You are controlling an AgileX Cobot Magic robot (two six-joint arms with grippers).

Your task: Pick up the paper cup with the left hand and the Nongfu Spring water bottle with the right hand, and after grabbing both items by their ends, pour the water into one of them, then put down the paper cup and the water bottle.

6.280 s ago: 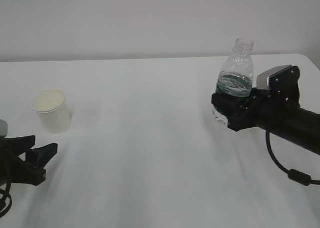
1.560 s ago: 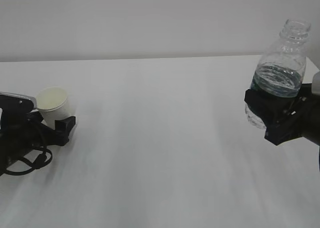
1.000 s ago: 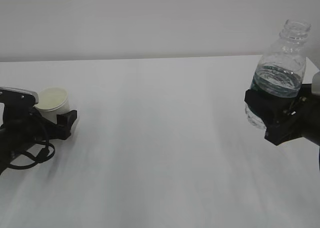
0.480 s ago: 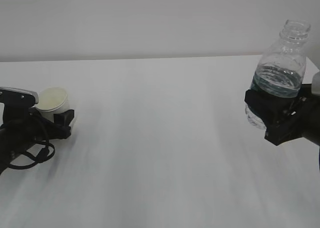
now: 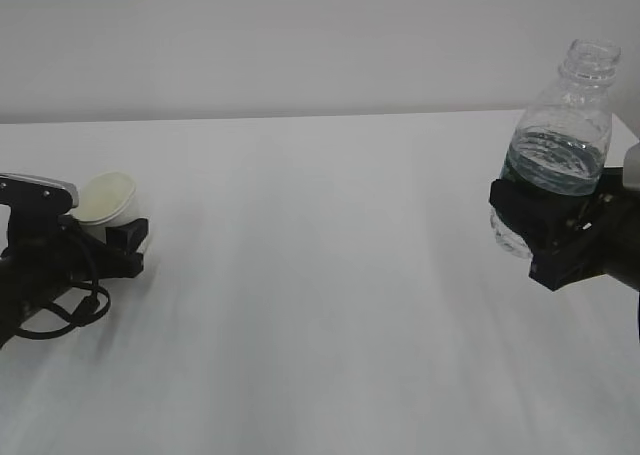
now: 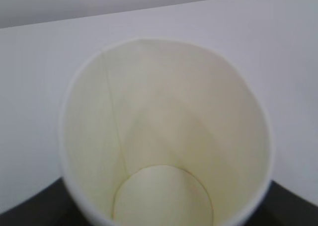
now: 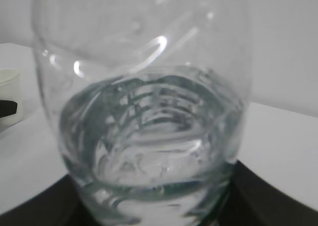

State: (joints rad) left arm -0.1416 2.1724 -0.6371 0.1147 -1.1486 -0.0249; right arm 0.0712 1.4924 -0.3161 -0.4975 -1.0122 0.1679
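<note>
The paper cup [image 5: 108,199] is at the far left of the table, leaning a little, with my left gripper [image 5: 108,231] shut on its lower part. From the left wrist the cup [image 6: 164,136] fills the view; it is empty and its rim is pressed into an oval, with black fingers [image 6: 30,213] at the bottom corners. At the right, my right gripper [image 5: 535,225] is shut on the lower body of the Nongfu Spring water bottle [image 5: 562,140], held upright above the table. The capless bottle [image 7: 144,87] holds water [image 7: 149,151].
The white table [image 5: 320,295] stretches between the two arms with nothing on it. A plain pale wall stands behind its far edge. The table's right edge runs just behind the bottle. The cup [image 7: 9,82] shows small and far off in the right wrist view.
The left gripper has moved across to the cup, and the cup now leans slightly. The right arm and the bottle have moved up and across.
</note>
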